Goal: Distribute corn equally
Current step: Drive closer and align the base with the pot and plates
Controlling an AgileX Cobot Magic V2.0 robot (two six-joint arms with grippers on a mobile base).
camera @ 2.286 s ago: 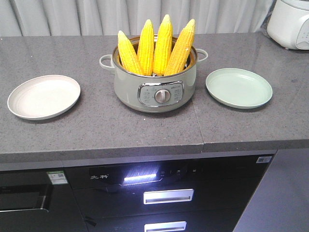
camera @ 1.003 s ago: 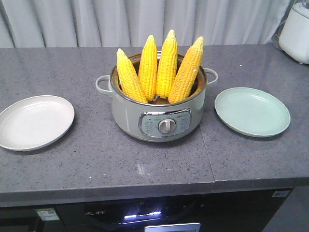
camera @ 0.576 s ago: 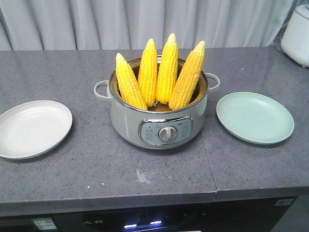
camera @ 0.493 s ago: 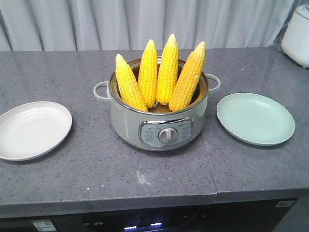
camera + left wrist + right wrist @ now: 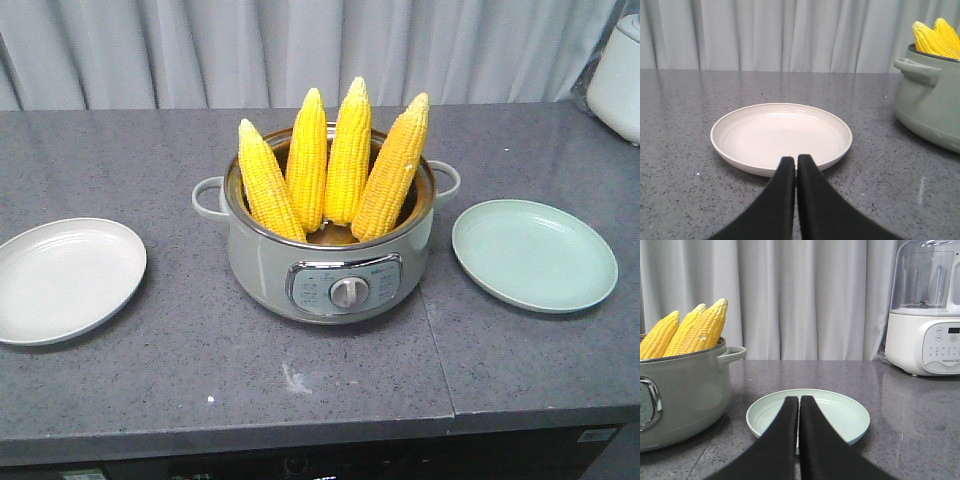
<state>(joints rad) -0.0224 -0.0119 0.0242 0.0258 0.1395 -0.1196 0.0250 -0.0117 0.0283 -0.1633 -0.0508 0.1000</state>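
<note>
Exterior front-facing: corn crowded in the electric pot.
Left gripper, right gripper pinched together (nothing held); lifting one cob may topple neighbours.

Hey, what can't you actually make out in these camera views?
Front view: the corn's lower ends, hidden by the pot wall.
Front view: print around the dial, too small to read.
Front view: the white plate's left edge, cut off by the frame.
Wrist views: near rims of the white plate and green plate, covered by the shut left gripper and right gripper.
</note>
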